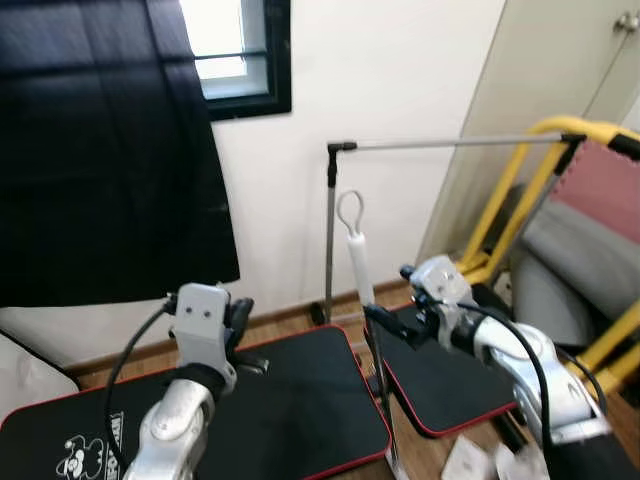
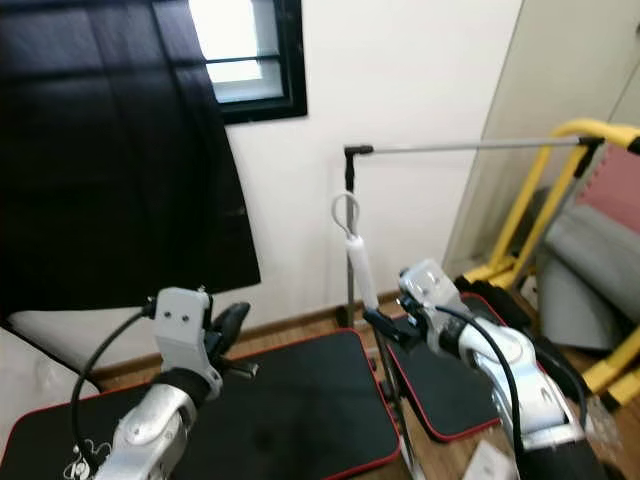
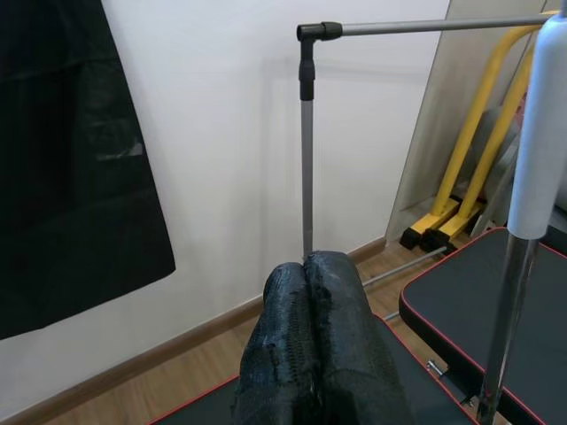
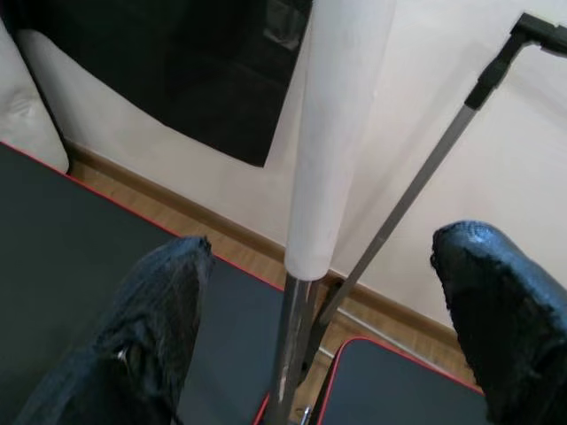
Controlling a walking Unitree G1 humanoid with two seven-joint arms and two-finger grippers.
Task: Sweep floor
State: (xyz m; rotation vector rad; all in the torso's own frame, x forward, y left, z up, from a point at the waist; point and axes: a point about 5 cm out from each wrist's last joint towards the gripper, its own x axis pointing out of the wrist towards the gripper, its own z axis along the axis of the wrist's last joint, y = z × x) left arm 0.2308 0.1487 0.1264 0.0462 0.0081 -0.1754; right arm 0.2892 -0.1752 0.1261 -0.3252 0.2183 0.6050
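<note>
A broom handle [image 1: 358, 262] with a white grip, a loop on top and a metal pole below stands upright between two bench pads. My right gripper [image 1: 384, 323] is open at the pole just under the white grip. In the right wrist view the handle [image 4: 341, 133] stands between the two wide-apart fingers [image 4: 151, 336] without touching either. My left gripper [image 1: 243, 330] is raised over the left pad, shut and holding nothing; its closed fingertips [image 3: 306, 270] point toward the wall. The broom's head is hidden below the frame.
Two black bench pads with red edges [image 1: 300, 410] [image 1: 445, 390] stand raised above the wood floor. A metal clothes rack [image 1: 450, 144] stands by the wall behind the handle. A yellow frame [image 1: 515, 205] and grey padding [image 1: 580, 250] crowd the right. A black curtain [image 1: 100, 150] hangs at left.
</note>
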